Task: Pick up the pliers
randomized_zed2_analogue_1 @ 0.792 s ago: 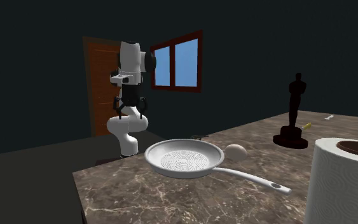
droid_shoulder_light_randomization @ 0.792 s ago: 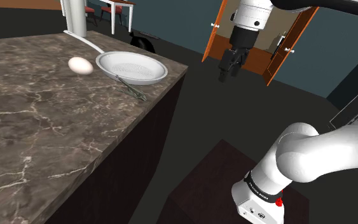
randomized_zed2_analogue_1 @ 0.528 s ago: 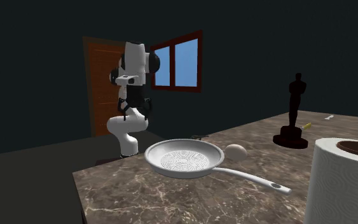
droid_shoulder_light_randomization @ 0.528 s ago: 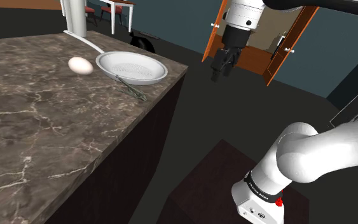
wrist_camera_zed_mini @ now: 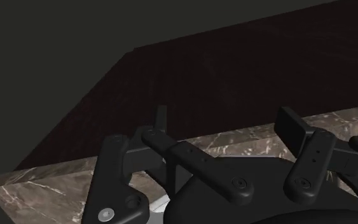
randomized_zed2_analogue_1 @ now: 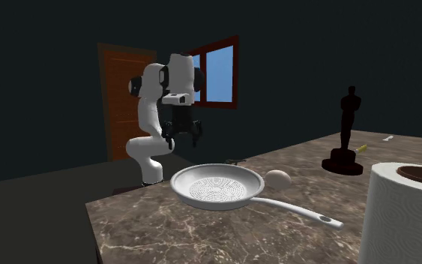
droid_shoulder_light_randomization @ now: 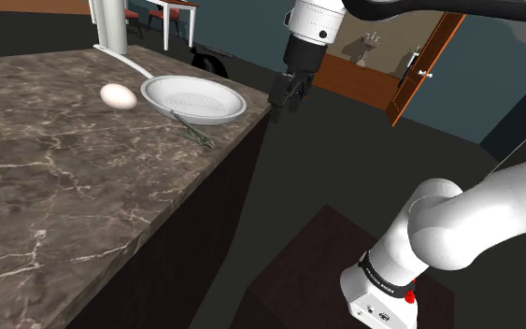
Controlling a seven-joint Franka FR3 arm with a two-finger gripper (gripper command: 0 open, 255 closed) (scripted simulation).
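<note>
1. The gripper (droid_shoulder_light_randomization: 284,93) hung in the air just off the counter's far corner, on the shoulder view's right of the frying pan (droid_shoulder_light_randomization: 195,98). It touched nothing.
2. The claw's 2 black fingers (wrist_camera_zed_mini: 290,125) stood spread apart with nothing between them. The second exterior view showed the gripper (randomized_zed2_analogue_1: 181,135) the same way.
3. The pliers (droid_shoulder_light_randomization: 193,129), thin and greenish-grey, lay flat on the marble counter (droid_shoulder_light_randomization: 55,187) near its edge. They sat just beside the pan's rim, on the side nearer the shoulder camera. Whether they touched the rim could not be told. They were apart from the gripper.
4. A white egg (droid_shoulder_light_randomization: 118,95) rested on the counter just beside the pan, on the shoulder view's left.
5. The second exterior view also showed a dark statuette (randomized_zed2_analogue_1: 345,131) and a paper towel roll (randomized_zed2_analogue_1: 404,214) on the counter.
6. In the wrist view, the counter's marble top and dark side panel (wrist_camera_zed_mini: 234,70) lay past the fingers.
</note>
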